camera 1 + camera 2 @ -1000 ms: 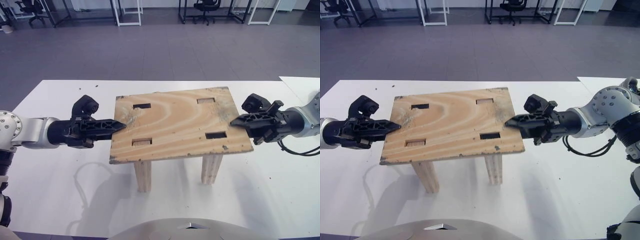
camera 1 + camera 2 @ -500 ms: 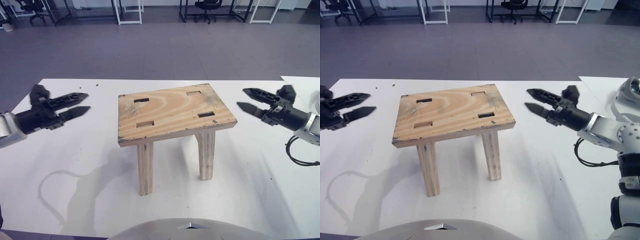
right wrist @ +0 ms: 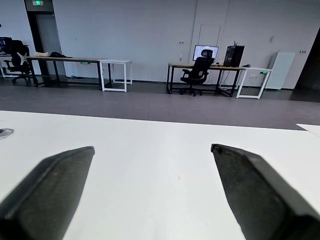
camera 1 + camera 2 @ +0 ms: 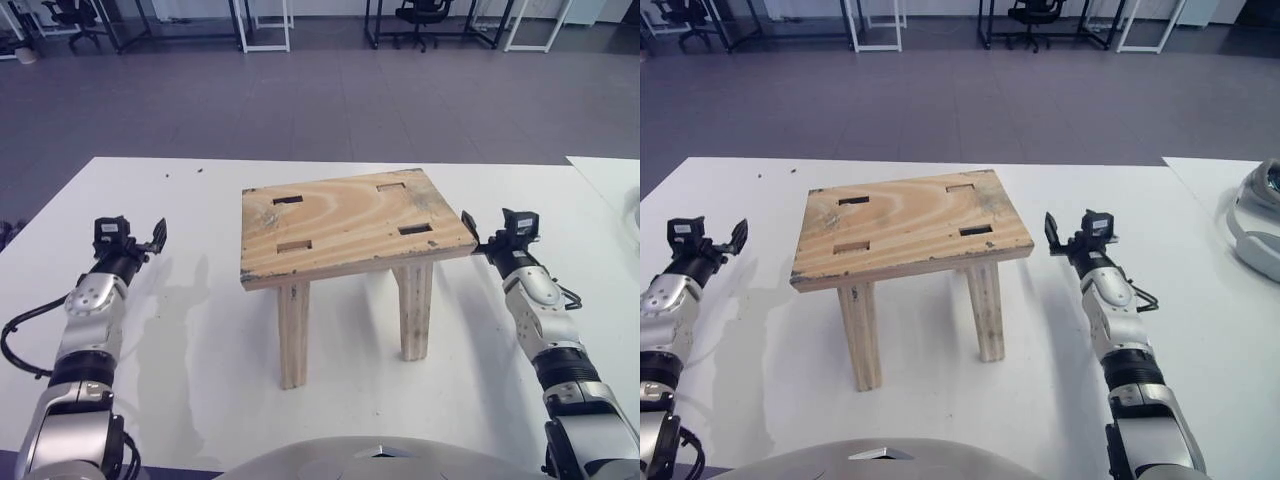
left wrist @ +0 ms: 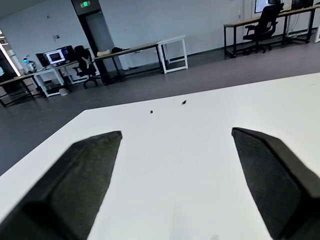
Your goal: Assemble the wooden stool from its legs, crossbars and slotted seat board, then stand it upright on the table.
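Stool upright mid-tabletop, both tools empty
Stool (image 4: 350,225) stands on its legs (image 4: 291,335) in the middle of the white tabletop (image 4: 560,190): pale plywood seat board (image 4: 340,262), swirly grain, four rectangular slots (image 4: 287,200), dark scuffs at one far corner. Left tool (image 4: 130,240) is well off to its side, right tool (image 4: 497,235) near the seat's edge, both spread wide with nothing in them
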Controlling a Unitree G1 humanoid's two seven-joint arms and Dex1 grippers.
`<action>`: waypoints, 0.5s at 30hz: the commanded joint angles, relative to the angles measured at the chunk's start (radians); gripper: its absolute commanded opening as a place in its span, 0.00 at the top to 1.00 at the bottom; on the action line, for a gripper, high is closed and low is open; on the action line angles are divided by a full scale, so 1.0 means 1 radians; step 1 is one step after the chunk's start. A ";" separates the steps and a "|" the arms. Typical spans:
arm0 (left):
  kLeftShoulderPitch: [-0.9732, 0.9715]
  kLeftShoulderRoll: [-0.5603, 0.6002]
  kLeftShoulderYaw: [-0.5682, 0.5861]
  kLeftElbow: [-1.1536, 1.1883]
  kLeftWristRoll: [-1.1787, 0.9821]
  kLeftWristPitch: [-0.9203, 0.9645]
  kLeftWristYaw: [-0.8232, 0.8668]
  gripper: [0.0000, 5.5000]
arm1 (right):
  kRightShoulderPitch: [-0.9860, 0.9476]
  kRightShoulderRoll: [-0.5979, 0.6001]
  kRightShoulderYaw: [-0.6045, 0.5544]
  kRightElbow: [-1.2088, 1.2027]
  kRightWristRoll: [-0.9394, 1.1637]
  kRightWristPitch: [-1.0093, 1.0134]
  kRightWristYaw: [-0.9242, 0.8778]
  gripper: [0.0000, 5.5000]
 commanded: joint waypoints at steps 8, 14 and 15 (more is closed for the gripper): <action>-0.125 -0.093 0.029 0.067 0.109 -0.021 -0.083 0.26 | -0.046 0.077 -0.101 0.111 -0.177 -0.084 -0.040 0.21; -0.115 -0.108 0.032 0.042 0.125 -0.027 -0.126 0.26 | -0.025 0.081 -0.138 0.104 -0.224 -0.089 -0.048 0.21; -0.116 -0.110 0.034 0.040 0.130 -0.029 -0.130 0.26 | -0.033 0.082 -0.141 0.113 -0.232 -0.091 -0.047 0.21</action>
